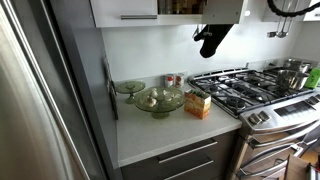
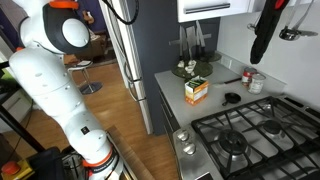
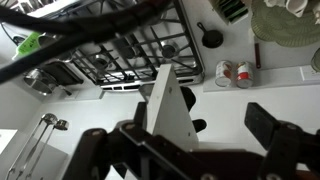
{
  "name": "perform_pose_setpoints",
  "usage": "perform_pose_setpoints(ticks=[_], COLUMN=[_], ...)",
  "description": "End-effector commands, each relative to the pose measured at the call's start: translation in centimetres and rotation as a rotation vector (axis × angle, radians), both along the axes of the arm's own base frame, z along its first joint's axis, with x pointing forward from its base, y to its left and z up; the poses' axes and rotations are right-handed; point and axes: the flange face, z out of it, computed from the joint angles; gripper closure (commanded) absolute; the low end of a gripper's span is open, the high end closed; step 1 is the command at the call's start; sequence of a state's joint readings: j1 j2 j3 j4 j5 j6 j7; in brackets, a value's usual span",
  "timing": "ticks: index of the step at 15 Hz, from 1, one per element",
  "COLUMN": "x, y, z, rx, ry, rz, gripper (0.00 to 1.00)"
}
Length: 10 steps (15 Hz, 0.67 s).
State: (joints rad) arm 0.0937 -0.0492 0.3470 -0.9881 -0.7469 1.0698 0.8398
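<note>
My gripper (image 1: 209, 42) hangs high above the counter, just under the upper cabinets and beside the stove; it shows in neither exterior view. In the wrist view its two black fingers (image 3: 185, 132) stand wide apart, so it is open. A white wedge-shaped piece (image 3: 170, 105) shows between them, and I cannot tell what it is. Far below lie an orange and white box (image 1: 198, 103) (image 2: 197, 90), two small cans (image 2: 255, 82) (image 3: 230, 73) and a small black pan (image 2: 232, 98) (image 3: 210, 38). The gripper touches none of them.
A gas stove (image 1: 250, 88) (image 2: 250, 135) (image 3: 130, 45) adjoins the white counter (image 1: 160, 135). Glass bowls (image 1: 158, 100) (image 2: 190, 68) stand at the counter's far end beside a steel fridge (image 1: 40, 90). Pots (image 1: 295, 70) sit on the stove's back burners. The robot's white arm (image 2: 50, 80) stands on the wooden floor.
</note>
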Motion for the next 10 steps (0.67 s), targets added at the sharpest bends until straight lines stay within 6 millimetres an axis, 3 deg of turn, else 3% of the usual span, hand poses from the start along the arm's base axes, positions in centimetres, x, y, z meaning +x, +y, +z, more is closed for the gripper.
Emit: perform_pose_setpoints(ticks=[1, 5, 10], x=[0.9, 2.7, 6.9], y=[2.3, 4.1, 5.8], z=[-2.9, -6.3, -10.3], rx=[0.127, 0.274, 0.374], ry=[0.054, 0.075, -0.076], rz=[-0.083, -0.201, -0.237], gripper=[0.00, 0.00, 0.00])
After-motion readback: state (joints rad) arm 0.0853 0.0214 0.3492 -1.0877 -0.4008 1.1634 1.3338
